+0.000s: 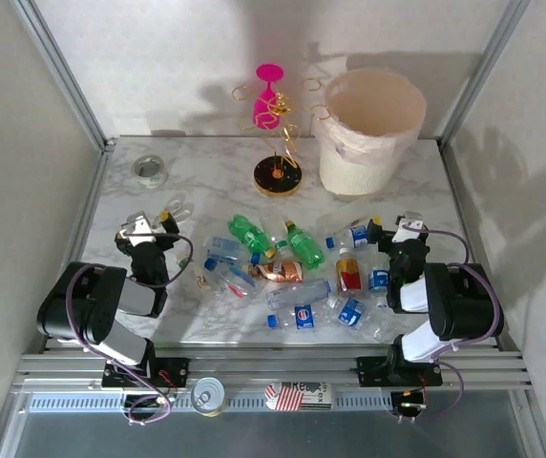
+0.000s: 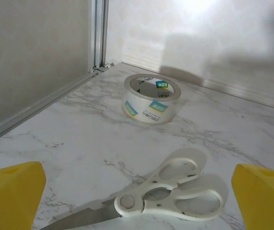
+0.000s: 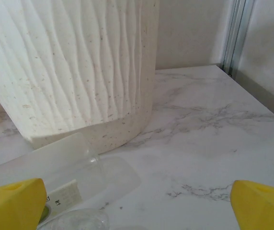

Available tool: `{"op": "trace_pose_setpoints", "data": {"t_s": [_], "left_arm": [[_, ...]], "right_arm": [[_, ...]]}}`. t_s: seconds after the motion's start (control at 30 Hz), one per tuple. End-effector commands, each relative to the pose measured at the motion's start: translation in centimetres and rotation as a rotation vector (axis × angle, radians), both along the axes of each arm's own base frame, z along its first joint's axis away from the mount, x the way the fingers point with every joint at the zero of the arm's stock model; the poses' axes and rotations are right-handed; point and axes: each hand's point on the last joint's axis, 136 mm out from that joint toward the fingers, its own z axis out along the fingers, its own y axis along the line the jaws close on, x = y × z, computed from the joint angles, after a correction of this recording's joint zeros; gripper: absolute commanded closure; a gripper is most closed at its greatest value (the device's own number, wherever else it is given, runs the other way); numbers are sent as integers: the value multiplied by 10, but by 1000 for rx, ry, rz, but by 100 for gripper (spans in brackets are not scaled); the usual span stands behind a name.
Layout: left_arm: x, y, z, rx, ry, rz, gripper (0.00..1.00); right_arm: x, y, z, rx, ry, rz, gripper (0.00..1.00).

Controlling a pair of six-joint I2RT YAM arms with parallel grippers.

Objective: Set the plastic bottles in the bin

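Hands are both gaping wide, gripping nothing. Your left hand (image 1: 147, 229) is hovering over scissors (image 2: 165, 196), with tape (image 2: 151, 99) beyond it; your right hand (image 1: 399, 232) is pointing at the bin (image 3: 79, 72) in the far right corner. Bottles (image 1: 302, 246) are lying scattered on the worktop (image 1: 206, 176) between your hands.

Roughly twelve bottles (image 1: 304, 245), one bin (image 1: 354, 175), one tape roll (image 1: 149, 170).
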Motion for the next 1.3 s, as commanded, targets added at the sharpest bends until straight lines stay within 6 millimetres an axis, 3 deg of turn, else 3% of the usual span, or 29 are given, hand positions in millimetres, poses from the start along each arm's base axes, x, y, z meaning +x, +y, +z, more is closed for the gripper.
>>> {"op": "trace_pose_setpoints", "data": {"t_s": [0.0,1.03,1.27], "left_arm": [[3,-1,3,-9,-14,-6,1],[5,0,2,-18,-8,-18,1],[3,0,7,-4,-9,8,1]], "right_arm": [[4,1,8,-12,-30,3,1],[4,1,8,-11,-28,4,1],[-9,0,27,-32,-92,-33,1]]}}
